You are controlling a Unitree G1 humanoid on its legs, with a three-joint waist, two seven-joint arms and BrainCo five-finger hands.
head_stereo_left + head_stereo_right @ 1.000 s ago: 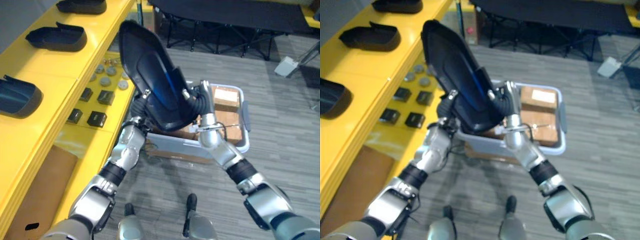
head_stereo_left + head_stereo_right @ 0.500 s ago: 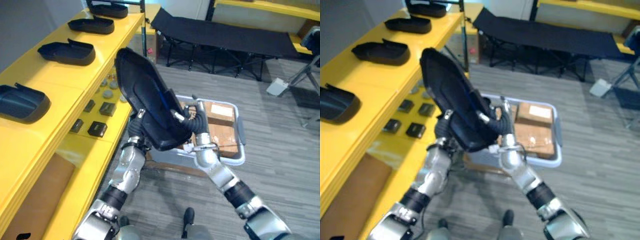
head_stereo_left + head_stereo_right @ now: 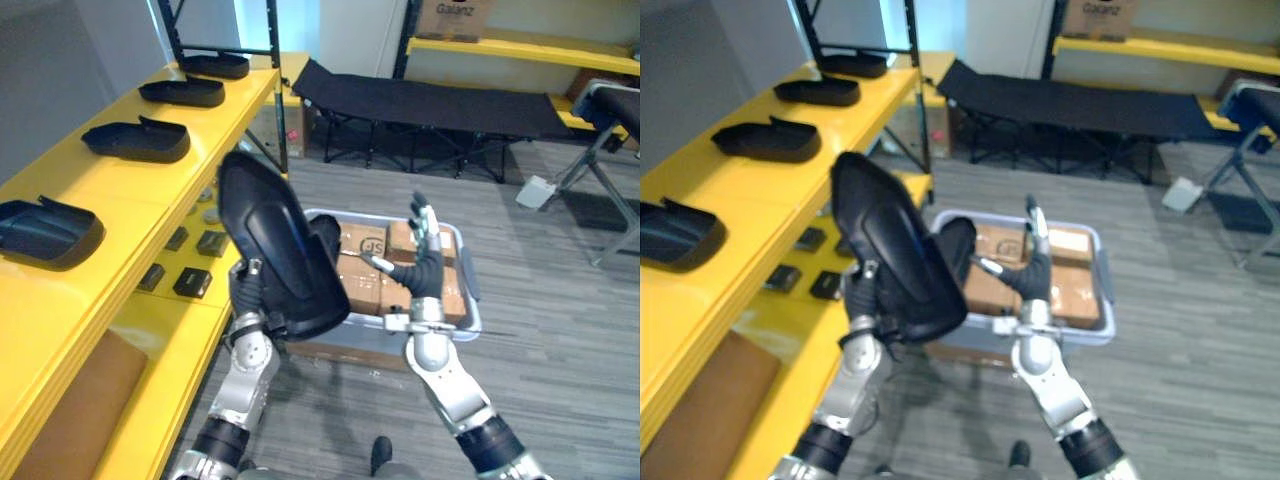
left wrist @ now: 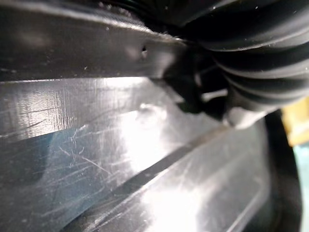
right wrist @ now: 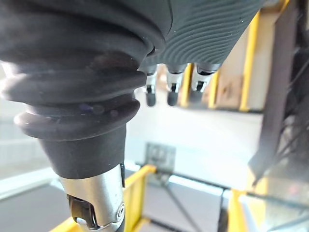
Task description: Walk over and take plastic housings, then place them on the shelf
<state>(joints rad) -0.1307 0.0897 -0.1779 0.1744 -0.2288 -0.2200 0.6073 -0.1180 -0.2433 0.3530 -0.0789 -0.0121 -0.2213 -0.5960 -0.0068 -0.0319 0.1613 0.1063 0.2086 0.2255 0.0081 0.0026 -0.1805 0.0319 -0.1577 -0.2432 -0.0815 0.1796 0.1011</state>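
Observation:
My left hand point(image 3: 246, 298) holds a large glossy black plastic housing point(image 3: 283, 255) upright in front of me, fingers curled at its lower edge. In the left wrist view the housing's shiny inner face point(image 4: 120, 159) lies right against the hand's dark cover point(image 4: 251, 63). To the right of the housing, and apart from it, my right hand point(image 3: 425, 270) is raised and open with its fingers point(image 5: 169, 92) straight. The yellow shelf point(image 3: 130, 200) runs along my left, its top board carrying several more black housings point(image 3: 45, 230) in a row.
A grey bin point(image 3: 470, 300) with cardboard boxes point(image 3: 365, 245) stands on the floor behind my hands. Small black parts point(image 3: 193, 282) lie on the shelf's lower board. A black cot point(image 3: 430, 100) stands further back. Brown cardboard point(image 3: 70, 410) sits under the shelf.
My right hand has let go of the housing, opened and drawn off to the right. The left hand alone holds the housing now. The camera has tipped up, showing more of the room.

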